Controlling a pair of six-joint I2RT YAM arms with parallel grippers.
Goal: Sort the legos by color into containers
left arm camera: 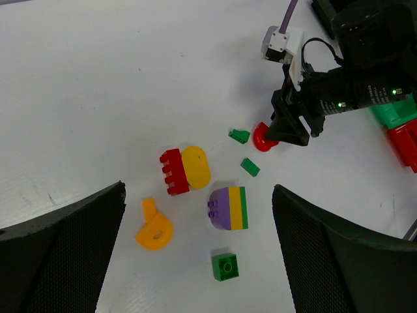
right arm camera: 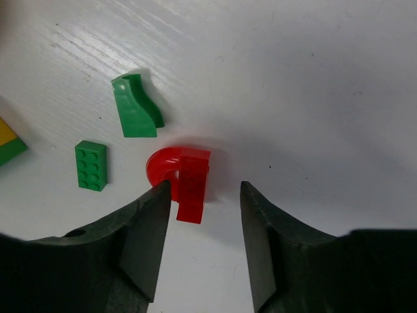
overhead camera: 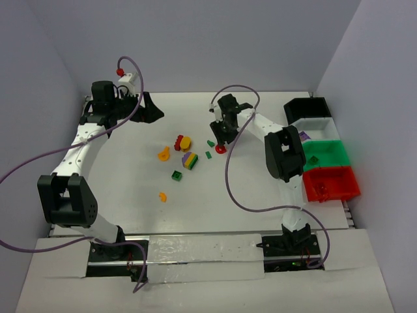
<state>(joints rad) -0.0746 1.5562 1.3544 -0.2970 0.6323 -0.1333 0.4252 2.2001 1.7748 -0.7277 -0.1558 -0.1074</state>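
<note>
My right gripper (overhead camera: 221, 145) is open, low over a clear red curved piece (right arm camera: 182, 176) that lies between its fingertips, close to the left finger (right arm camera: 146, 228). That piece also shows in the top view (overhead camera: 221, 149) and the left wrist view (left arm camera: 262, 138). Two small green pieces (right arm camera: 137, 107) (right arm camera: 91, 165) lie just left of it. The red-and-yellow brick (left arm camera: 184, 169), the purple-yellow-green block (left arm camera: 229, 208), a green square brick (left arm camera: 225, 266) and an orange piece (left arm camera: 154, 229) lie mid-table. My left gripper (overhead camera: 148, 107) is open and empty at the far left.
The bins stand in a row at the right edge: black (overhead camera: 306, 108), white (overhead camera: 314, 127), green (overhead camera: 326, 155) and red (overhead camera: 332, 183). Another small orange piece (overhead camera: 162, 196) lies nearer the front. The right arm's cable (overhead camera: 229, 176) loops over the table.
</note>
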